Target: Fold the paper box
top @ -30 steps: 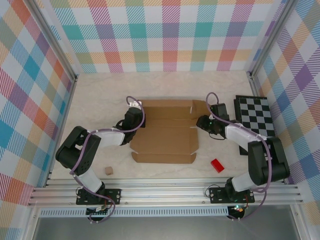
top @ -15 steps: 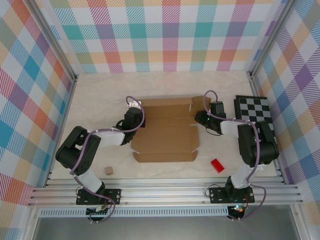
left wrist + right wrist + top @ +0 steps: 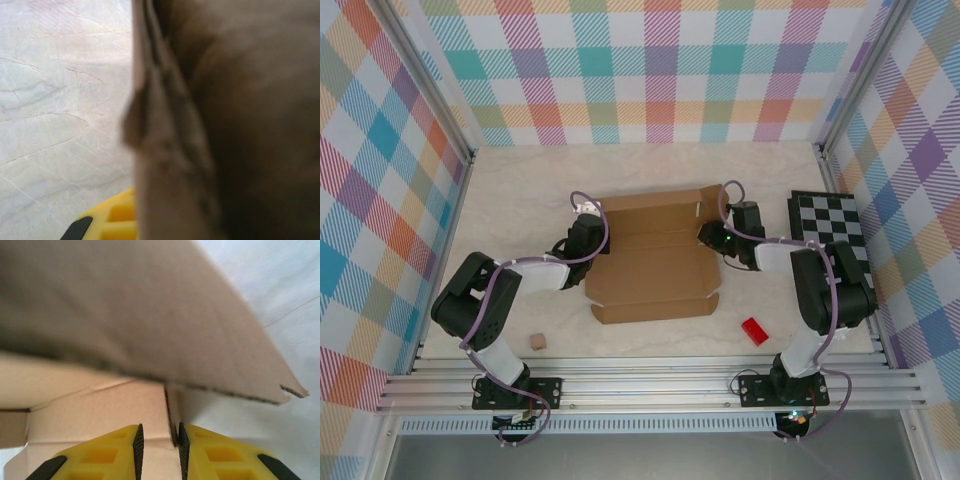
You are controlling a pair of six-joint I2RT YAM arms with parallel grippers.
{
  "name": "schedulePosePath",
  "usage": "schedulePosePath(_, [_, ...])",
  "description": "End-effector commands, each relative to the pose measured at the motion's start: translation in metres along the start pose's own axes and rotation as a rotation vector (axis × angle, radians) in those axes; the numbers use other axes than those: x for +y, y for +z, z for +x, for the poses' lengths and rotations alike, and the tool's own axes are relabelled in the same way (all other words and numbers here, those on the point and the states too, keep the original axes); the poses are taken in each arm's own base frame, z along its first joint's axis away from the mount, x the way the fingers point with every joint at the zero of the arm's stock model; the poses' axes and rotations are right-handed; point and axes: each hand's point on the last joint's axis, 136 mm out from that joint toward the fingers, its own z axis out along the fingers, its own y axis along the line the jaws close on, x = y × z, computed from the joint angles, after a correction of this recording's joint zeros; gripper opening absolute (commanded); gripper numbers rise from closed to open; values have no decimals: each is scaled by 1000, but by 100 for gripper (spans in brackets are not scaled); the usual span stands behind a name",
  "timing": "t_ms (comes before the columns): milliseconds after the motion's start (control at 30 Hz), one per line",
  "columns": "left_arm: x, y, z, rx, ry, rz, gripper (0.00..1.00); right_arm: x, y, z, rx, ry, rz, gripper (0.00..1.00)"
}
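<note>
– Right pincer (image 3: 160, 434): how is it set?
– It is held narrowly open. An upright cardboard edge of the paper box (image 3: 655, 265) is straddled between the fingers, and nothing is clamped yet. The box is laid mid-tabletop (image 3: 520, 190), mostly flat, and is met by this pincer at its 2 o'clock corner.
– And the left pincer (image 3: 594, 243)?
– It is shut at the box's 9 o'clock edge. The wrist view is blurred, so a grip on the side flap there is only presumed.
– What is wanted for raising the flap well?
– The jaws should be closed fully on the edge before any lift is made. The flap should be swung about its crease toward 9 o'clock, not dragged. The opposite side should be pinned meanwhile, so that the sheet is not slid across the tabletop.
</note>
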Motion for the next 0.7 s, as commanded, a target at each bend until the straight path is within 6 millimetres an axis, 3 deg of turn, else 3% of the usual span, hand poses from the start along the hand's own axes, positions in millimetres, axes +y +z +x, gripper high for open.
schedulePosePath(0, [-11,-1,-1,12,-9,36,0,29,-3,-3,4,-17,-69,27])
schedulePosePath(200, [-13,-4,1,19,-16,47,0,20,14,1,16,-4,-33,27])
schedulePosePath(433, [-15,-6,6,29,-15,60,0,33,39,7,51,-14,-37,27])
schedulePosePath(667, [-13,-7,9,34,-28,54,0,27,54,14,70,26,4,28])
